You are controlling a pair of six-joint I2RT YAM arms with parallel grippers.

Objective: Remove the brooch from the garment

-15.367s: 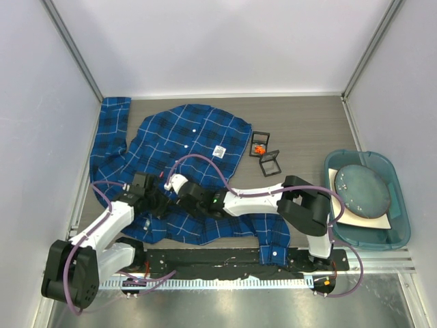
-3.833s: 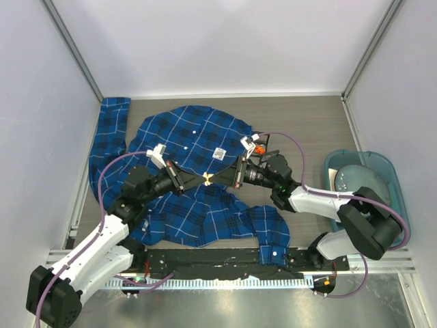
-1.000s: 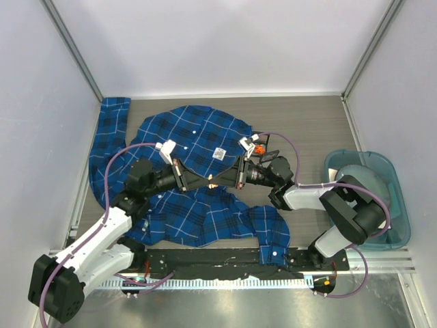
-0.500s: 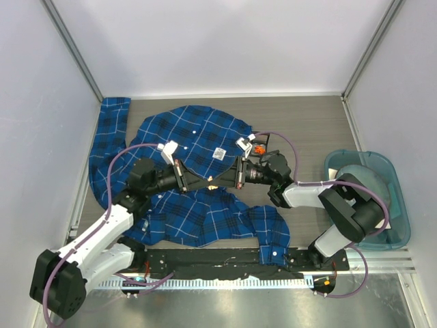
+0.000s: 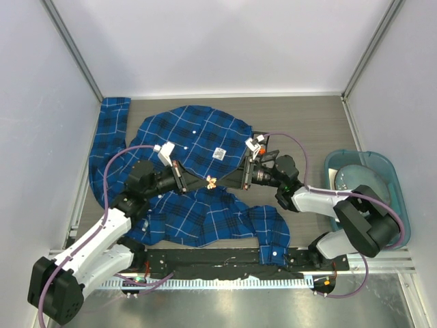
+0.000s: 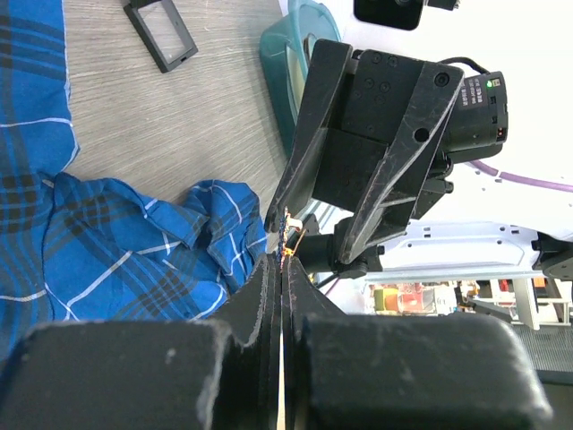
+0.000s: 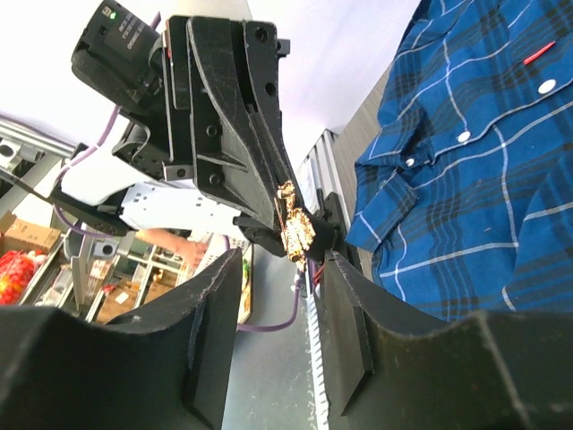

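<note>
The garment (image 5: pixel 191 140) is a blue plaid shirt spread flat on the table; it also shows in the wrist views (image 6: pixel 107 260) (image 7: pixel 483 152). Raised above its middle, my left gripper (image 5: pixel 203 182) (image 6: pixel 283 262) is shut on the small gold brooch (image 5: pixel 211 182) (image 6: pixel 291 240) (image 7: pixel 296 227), which sticks out from its tips with no cloth showing around it. My right gripper (image 5: pixel 228 184) (image 7: pixel 282 262) faces it from the right. Its jaws stand open, just short of the brooch, touching nothing.
A teal bin (image 5: pixel 401 217) holding a grey plate stands at the right edge. A small black box (image 6: pixel 161 34) lies on the table beyond the shirt, with an orange piece (image 5: pixel 260 147) behind my right arm. Grey walls close in three sides.
My right gripper has opened and drawn back to the right, away from the brooch. The left gripper still pinches the brooch in about the same place.
</note>
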